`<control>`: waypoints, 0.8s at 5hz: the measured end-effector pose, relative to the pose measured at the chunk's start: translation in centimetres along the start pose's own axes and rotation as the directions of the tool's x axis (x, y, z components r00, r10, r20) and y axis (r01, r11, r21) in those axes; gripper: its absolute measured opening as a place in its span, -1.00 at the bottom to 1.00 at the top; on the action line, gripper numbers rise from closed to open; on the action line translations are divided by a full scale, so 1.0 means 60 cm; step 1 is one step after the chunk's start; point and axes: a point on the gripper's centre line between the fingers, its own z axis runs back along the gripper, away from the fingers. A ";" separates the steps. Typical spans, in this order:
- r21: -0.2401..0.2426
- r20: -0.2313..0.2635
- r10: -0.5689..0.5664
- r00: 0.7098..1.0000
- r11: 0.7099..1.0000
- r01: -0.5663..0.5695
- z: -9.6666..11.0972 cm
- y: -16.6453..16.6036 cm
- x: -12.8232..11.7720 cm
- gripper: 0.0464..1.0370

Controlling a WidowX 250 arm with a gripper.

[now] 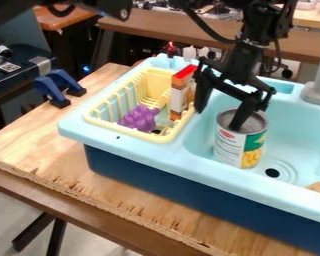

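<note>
Camera view has your hand (pixel 219 118) spread wide, gripping nothing: one finger dips inside the open can (pixel 239 146), the other hangs outside, apparently straddling its wall. Beneath the hand, the sink (pixel 229 177) supports the can. Beside the outer finger, the yellow rack (pixel 128 132) props the box (pixel 182 93) upright and contains purple grapes (pixel 140 119).

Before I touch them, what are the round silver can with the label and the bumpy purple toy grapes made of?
The round silver can looks like metal: its grey rim shines. Its label is probably paper. The bumpy purple toy grapes look like smooth plastic, as if moulded in one piece, but could be rubber.
</note>
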 end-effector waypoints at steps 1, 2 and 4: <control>-0.003 0.007 0.002 1.000 1.000 -0.002 0.001 0.003 -0.002 0.93; -0.012 0.035 0.000 0.999 1.000 0.000 0.004 0.001 -0.001 0.93; -0.062 0.218 0.007 0.976 0.998 0.007 0.063 -0.026 -0.029 0.93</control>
